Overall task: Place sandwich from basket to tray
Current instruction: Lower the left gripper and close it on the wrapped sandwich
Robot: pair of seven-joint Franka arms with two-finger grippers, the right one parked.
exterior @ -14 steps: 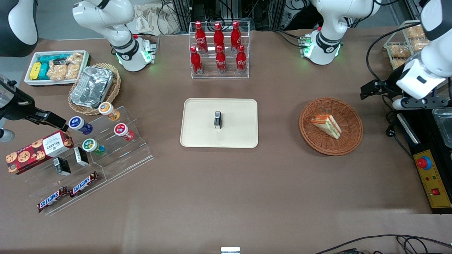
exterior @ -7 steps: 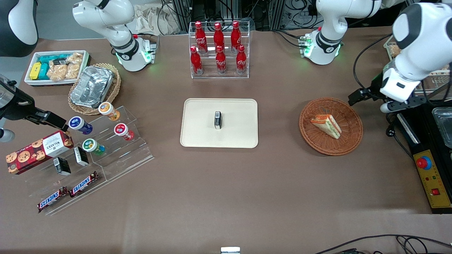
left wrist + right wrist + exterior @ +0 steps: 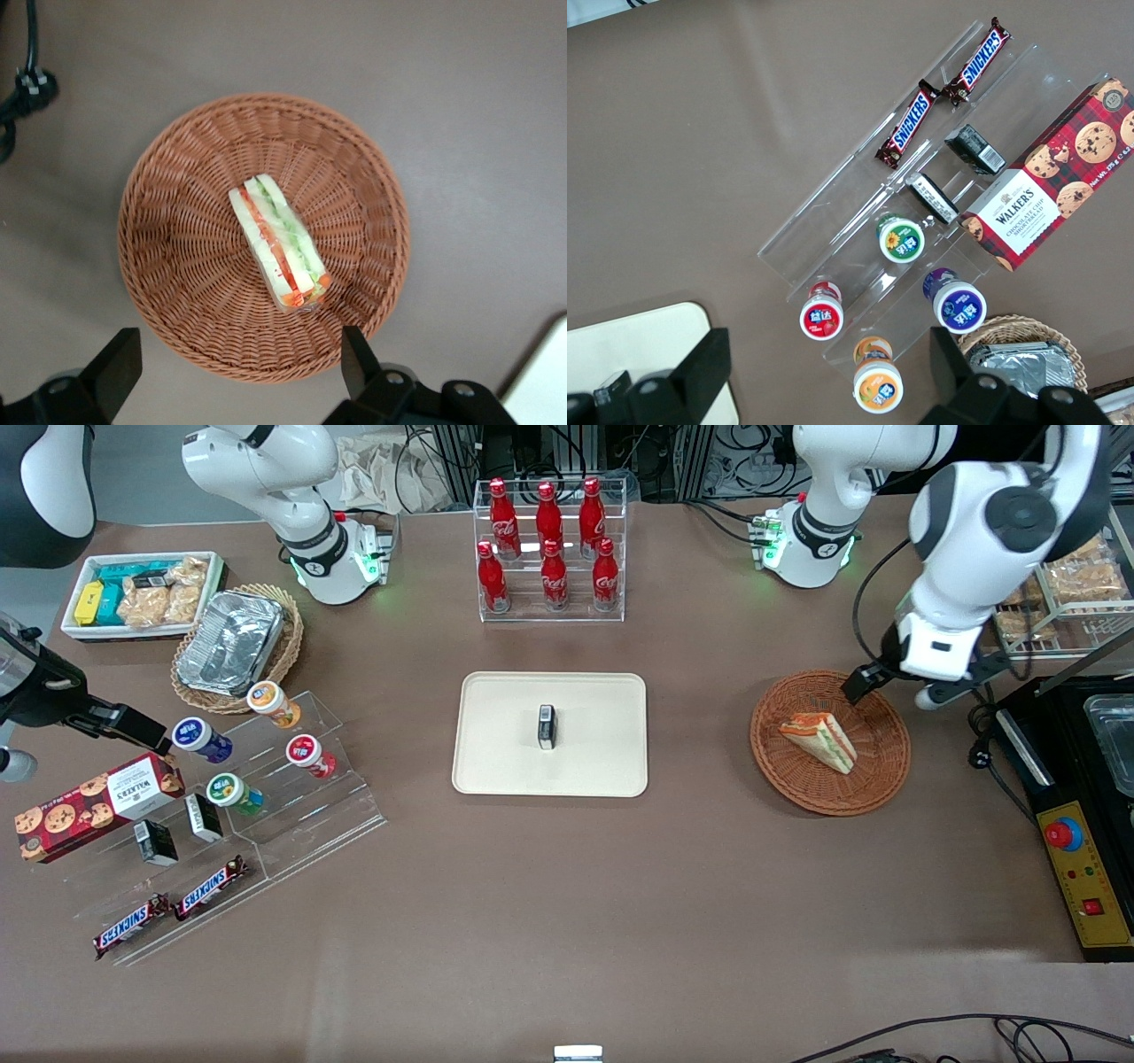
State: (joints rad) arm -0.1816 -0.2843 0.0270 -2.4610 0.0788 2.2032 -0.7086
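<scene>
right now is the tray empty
No, a small black box stands on the tray, while the sandwich lies in the basket under the open hand.

We see red cola bottles in a clear rack, and Snickers bars beside a Walkers cookie box.

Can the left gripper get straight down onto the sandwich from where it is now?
Probably yes. The gripper hangs open above the basket, and the sandwich lies alone in it with nothing covering it.
</scene>
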